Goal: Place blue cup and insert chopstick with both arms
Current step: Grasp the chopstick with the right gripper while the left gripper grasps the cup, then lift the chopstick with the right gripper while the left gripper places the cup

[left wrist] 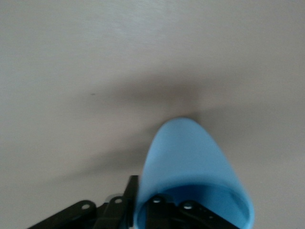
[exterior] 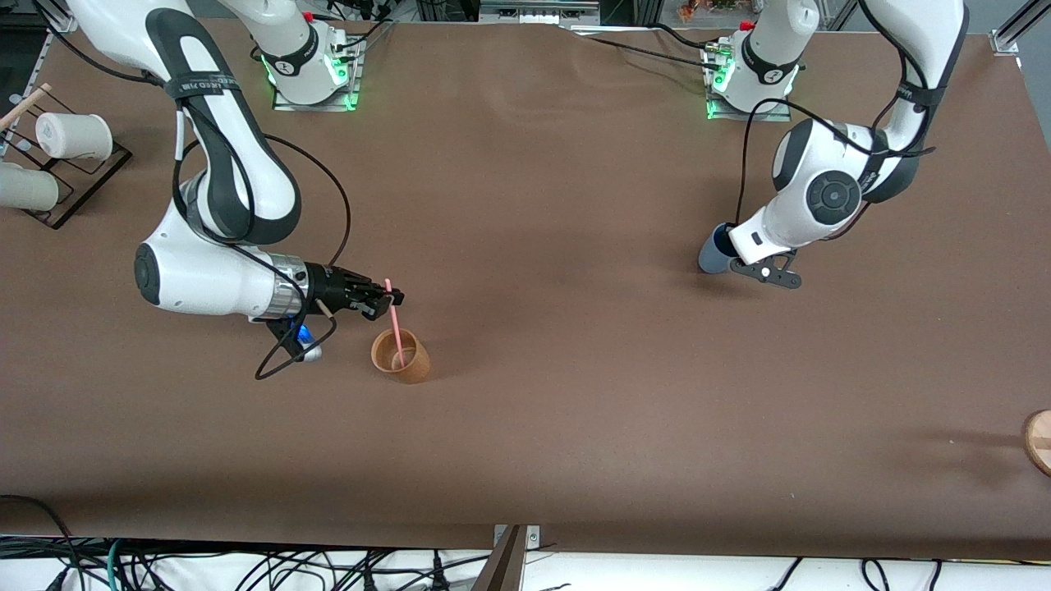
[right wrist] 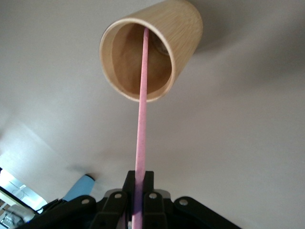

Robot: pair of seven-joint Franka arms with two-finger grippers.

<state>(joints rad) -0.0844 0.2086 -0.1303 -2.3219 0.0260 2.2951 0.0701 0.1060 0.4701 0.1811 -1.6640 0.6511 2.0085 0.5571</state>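
Observation:
My right gripper [exterior: 387, 297] is shut on the pink chopstick [exterior: 395, 322] near its upper end. The stick slants down, and its lower end is inside the tan-orange cup [exterior: 401, 356], which stands upright on the table. In the right wrist view the fingers [right wrist: 129, 183] clamp the chopstick [right wrist: 141, 119], which runs into the tan-orange cup [right wrist: 181, 28]. My left gripper [exterior: 729, 246] is shut on the rim of the blue cup [exterior: 711, 253], low over the table at the left arm's end. In the left wrist view one finger [left wrist: 132, 191] is outside the blue cup [left wrist: 183, 152] and one inside.
A black wire rack [exterior: 78, 176] with white cups [exterior: 74, 135] stands at the right arm's end of the table. A round wooden piece [exterior: 1039, 442] lies at the left arm's end, nearer the front camera. The blue cup shows small in the right wrist view [right wrist: 78, 187].

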